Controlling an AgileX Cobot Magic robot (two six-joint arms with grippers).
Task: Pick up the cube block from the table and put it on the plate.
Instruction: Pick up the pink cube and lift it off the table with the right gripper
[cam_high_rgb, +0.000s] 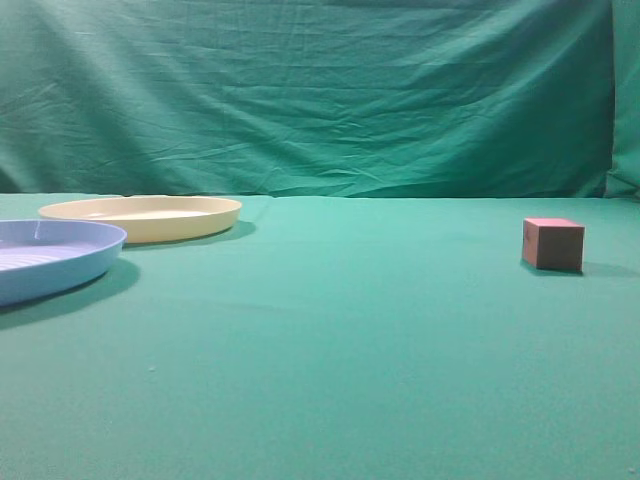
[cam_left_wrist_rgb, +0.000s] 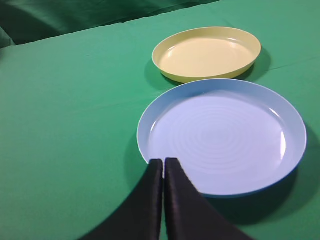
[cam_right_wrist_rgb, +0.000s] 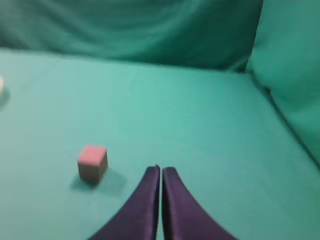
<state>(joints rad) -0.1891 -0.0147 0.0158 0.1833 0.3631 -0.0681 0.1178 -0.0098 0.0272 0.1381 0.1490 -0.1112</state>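
The cube block (cam_high_rgb: 553, 243), pinkish-red on top with darker sides, sits on the green table (cam_high_rgb: 330, 340) at the right. In the right wrist view the cube (cam_right_wrist_rgb: 92, 162) lies left of and slightly beyond my right gripper (cam_right_wrist_rgb: 161, 169), which is shut and empty. The pale yellow plate (cam_high_rgb: 142, 216) rests at the back left and is empty; it also shows in the left wrist view (cam_left_wrist_rgb: 207, 53). My left gripper (cam_left_wrist_rgb: 163, 161) is shut and empty, its tips over the near rim of the light blue plate. Neither gripper shows in the exterior view.
A light blue ridged plate (cam_high_rgb: 50, 258) sits in front of the yellow one at the left edge; in the left wrist view it (cam_left_wrist_rgb: 222, 135) is empty. A wrinkled green backdrop (cam_high_rgb: 320, 90) closes the back and right side.
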